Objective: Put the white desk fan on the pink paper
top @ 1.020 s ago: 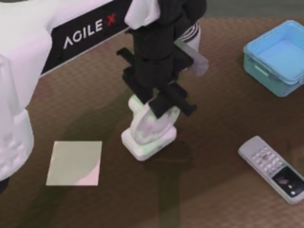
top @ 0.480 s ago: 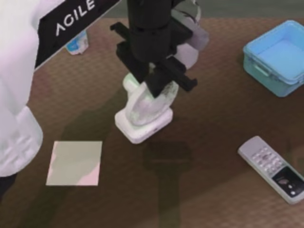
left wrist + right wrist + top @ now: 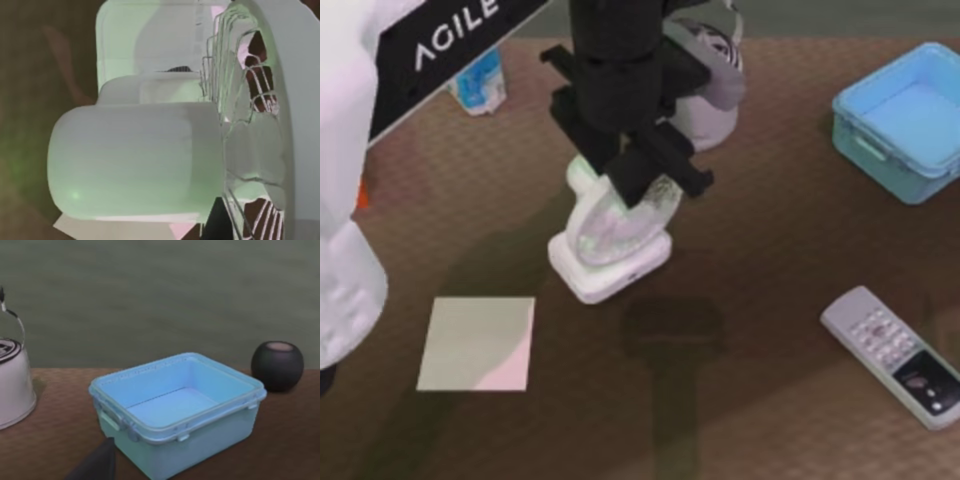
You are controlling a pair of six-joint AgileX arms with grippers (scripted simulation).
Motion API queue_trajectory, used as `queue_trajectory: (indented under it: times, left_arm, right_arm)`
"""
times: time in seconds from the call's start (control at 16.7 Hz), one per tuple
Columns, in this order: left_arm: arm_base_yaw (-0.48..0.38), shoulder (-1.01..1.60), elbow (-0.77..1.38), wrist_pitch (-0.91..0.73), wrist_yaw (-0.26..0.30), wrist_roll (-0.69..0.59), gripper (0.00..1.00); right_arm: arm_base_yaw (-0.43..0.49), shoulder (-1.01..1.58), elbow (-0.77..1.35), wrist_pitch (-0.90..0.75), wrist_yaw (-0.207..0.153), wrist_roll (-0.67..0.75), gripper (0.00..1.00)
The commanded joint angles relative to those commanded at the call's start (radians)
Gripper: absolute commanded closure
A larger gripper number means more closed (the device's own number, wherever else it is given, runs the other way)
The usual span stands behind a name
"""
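- One grey remote control [image 3: 892, 356] lies nearest on the brown desk [image 3: 770, 260], at its right side.
- One pink paper [image 3: 477, 343], a flat square, sits at the desk's near left with nothing on it.
- One white desk fan [image 3: 610, 235] hangs mid-desk, right of the paper and apart from it, its shadow cast on the desk just beside it.
- The left gripper [image 3: 630, 165] comes down on the fan from above, jaws clamped across the round grilled head; the left wrist view is filled by the fan's [image 3: 150, 160] motor housing and grille.
- One blue plastic bin [image 3: 903, 120] stands at the far right, open and holding nothing; the right wrist view shows its [image 3: 180, 415] bare floor.
- One white kettle [image 3: 705, 95] rises behind the gripper.
- One small blue-and-white carton [image 3: 478, 85] stands at far left.
- One black ball-like object [image 3: 277, 365] rests beyond the bin.
- The right gripper is out of the top view.
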Motion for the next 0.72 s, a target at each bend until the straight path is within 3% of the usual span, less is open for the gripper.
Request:
queue_trajectory:
  times: [0.18, 0.54, 0.72]
  left_arm:
    - [0.053, -0.094, -0.139, 0.036, 0.0, 0.159, 1.0]
    - [0.198, -0.362, -0.524, 0.146, 0.007, 0.652, 1.0]
    - [0.26, -0.473, -0.691, 0.189, 0.011, 0.826, 1.0]
  right_arm:
    - [0.0, 0.0, 0.0, 0.0, 0.0, 0.0, 0.0]
    - [0.0, 0.0, 0.0, 0.0, 0.0, 0.0, 0.0]
    - [0.0, 0.0, 0.0, 0.0, 0.0, 0.0, 0.0]
